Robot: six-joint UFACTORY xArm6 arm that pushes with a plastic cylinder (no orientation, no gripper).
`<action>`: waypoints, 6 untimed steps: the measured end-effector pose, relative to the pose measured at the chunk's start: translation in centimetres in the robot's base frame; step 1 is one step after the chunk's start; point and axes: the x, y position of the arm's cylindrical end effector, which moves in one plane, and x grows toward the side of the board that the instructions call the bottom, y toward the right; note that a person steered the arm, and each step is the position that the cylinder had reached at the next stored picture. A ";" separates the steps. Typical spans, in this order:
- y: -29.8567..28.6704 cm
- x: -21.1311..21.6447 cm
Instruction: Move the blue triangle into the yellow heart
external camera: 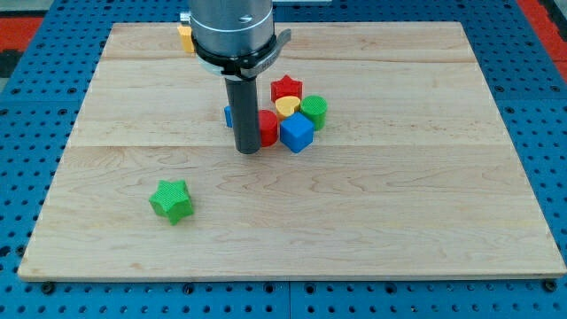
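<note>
The arm is a chunky silver-grey cylinder with a black band round its base and little side tabs. Below that, a straight dark rod, matte, ending in my tip (249, 151).

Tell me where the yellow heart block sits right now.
The yellow heart block sits just above the board's centre in the camera view, packed between the red star block above, the green cylinder block on its right and the blue cube block below.

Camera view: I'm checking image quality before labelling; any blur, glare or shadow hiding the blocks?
Camera view: sharp and evenly lit, no glare on the board; soft shadow under the green star; my tip and rod hide most of the blue block behind them.
</note>
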 end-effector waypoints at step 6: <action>-3.5 -4.9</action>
